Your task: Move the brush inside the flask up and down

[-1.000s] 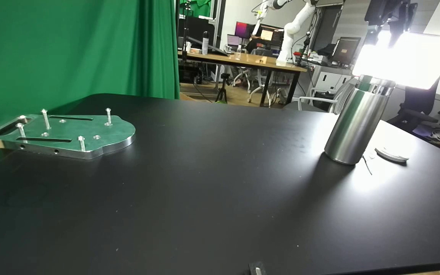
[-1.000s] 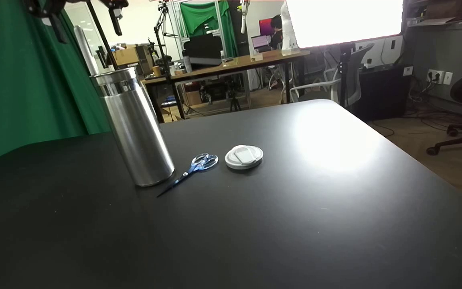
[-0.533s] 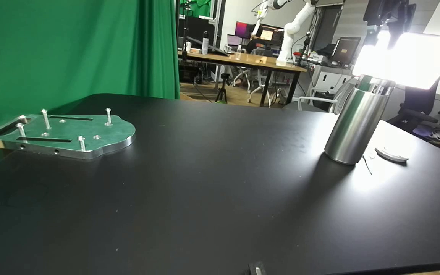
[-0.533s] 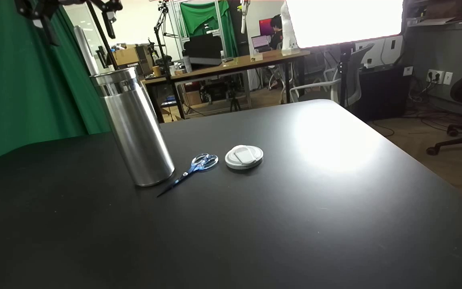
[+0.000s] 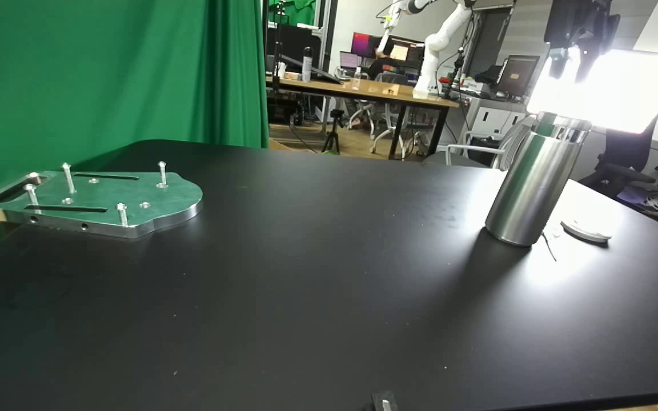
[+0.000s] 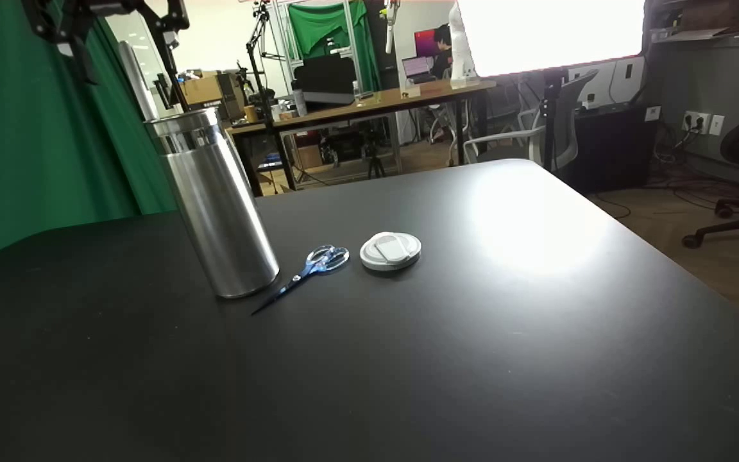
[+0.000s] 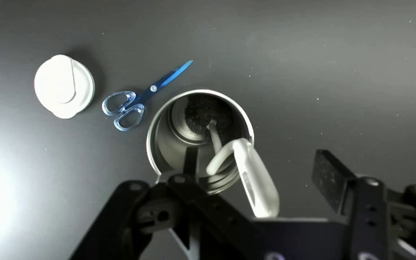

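Hangs as a black gripper [image 7: 259,164] above the mouth of the flask [image 6: 222,212] in both exterior views: released, with fingers spread wide and a gap on either side of the brush [image 7: 255,178]. Leans out of that flask, in the case of the brush, with the white handle up between those fingers; reaches with a dark head down inside. Stands on the black table [image 6: 446,359], as regards the flask, with a shiny neck over a brushed silver wall. Lies just beside its base as blue scissors [image 6: 308,268], with the handles turned toward a flat white lid [image 6: 390,252]. Sits well apart on the same table as a metal plate [image 5: 103,195] with upright bolts. Hangs behind that plate as a green curtain [image 5: 106,74].
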Controlling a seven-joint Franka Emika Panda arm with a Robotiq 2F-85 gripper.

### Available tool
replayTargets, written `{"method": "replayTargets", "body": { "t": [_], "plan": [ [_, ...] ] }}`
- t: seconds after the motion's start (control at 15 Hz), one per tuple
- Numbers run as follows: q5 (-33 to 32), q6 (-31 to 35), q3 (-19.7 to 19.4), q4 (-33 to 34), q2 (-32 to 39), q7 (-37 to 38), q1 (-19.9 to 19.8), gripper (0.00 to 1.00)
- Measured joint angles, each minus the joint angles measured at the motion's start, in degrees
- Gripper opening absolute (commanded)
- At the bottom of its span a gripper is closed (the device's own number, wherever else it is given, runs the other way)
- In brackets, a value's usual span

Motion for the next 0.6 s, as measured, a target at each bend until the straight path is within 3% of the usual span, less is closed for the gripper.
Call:
{"method": "replayTargets", "body": {
  "t": [0.47, 0.6],
  "plan": [
    [-0.7, 6.25, 0.18, -2.05, -0.68, 0.49, -0.01, 0.05],
    [-0.69, 7.08, 0.31, -2.61, -1.05, 0.59, -0.01, 0.0]
  ]
}}
